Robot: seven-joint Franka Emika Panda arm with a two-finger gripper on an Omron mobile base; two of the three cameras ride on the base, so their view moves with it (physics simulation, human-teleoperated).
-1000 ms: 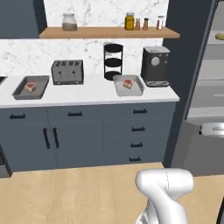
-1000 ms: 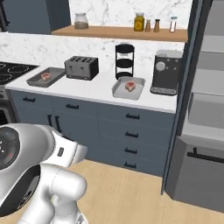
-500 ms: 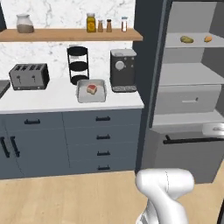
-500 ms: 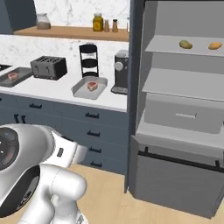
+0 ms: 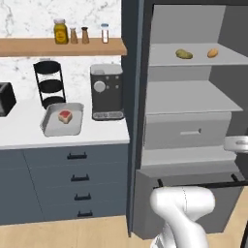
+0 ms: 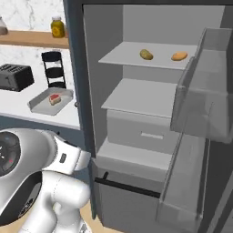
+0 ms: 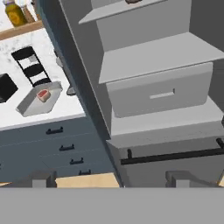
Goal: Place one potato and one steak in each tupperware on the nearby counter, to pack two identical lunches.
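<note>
Two potatoes lie on the open fridge's top shelf, a greenish potato and an orange potato. A grey tupperware stands on the white counter beside the coffee machine. A red steak lies inside it. My gripper is open and holds nothing. Its fingertips stand wide apart, facing the fridge's lower drawers from some distance.
The fridge door stands open at the right, with clear bins. A black coffee machine, a black tiered rack and a toaster stand on the counter. Jars line the wooden wall shelf. The fridge's middle shelf is bare.
The whole picture has slid left as the base moved right. The fridge now stands in front of me, the counter lies to the left, and the far tray has left the views.
</note>
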